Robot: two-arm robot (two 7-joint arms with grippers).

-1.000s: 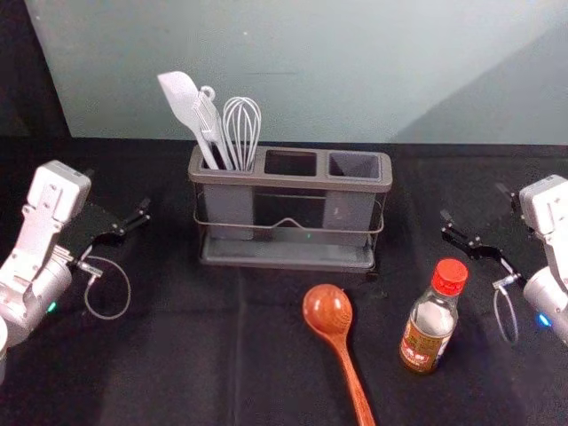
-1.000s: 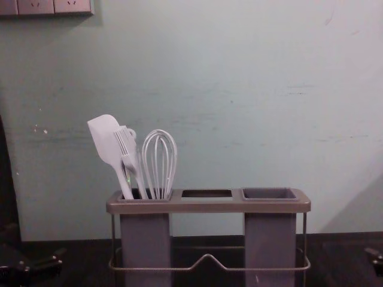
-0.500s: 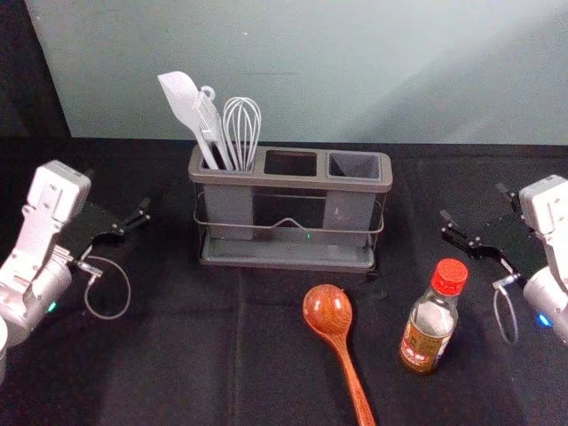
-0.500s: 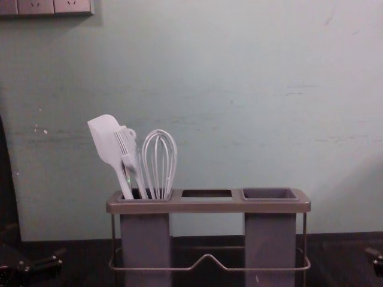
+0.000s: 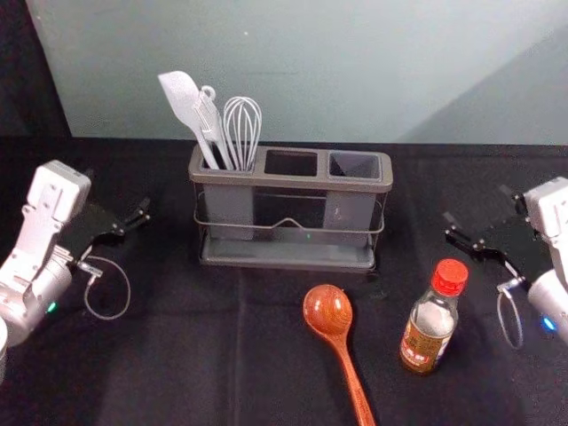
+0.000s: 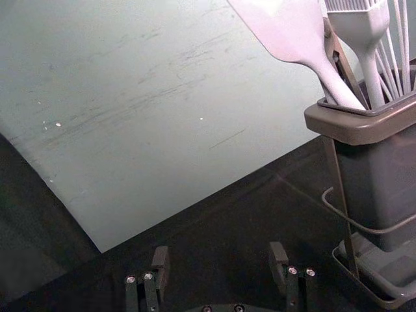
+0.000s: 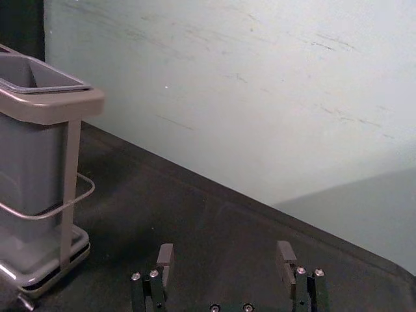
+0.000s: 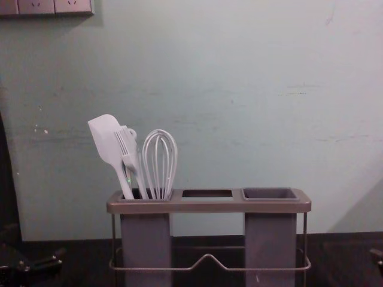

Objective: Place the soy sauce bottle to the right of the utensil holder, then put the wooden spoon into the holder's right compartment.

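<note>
In the head view the utensil holder [image 5: 291, 181] stands at the back centre, its right compartment [image 5: 355, 166] empty. The wooden spoon [image 5: 329, 312] lies in front of it, bowl toward the holder. To the spoon's right, the soy sauce bottle [image 5: 432, 321] stands upright with a red cap. My right gripper [image 5: 480, 209] is open, behind and to the right of the bottle; the right wrist view shows this gripper [image 7: 225, 263] with nothing between its fingers. My left gripper [image 5: 118, 216] is parked open left of the holder, likewise in the left wrist view [image 6: 219, 260].
A white spatula [image 5: 184, 105], a brush and a whisk [image 5: 241, 127] stand in the holder's left compartment. Behind the black-covered table [image 5: 177, 355] rises a pale green wall [image 5: 311, 71]. Wall sockets [image 8: 36, 6] are at the chest view's upper left.
My right gripper and arm have shifted slightly to the right. The left arm, holder, spoon and bottle stay where they were.
</note>
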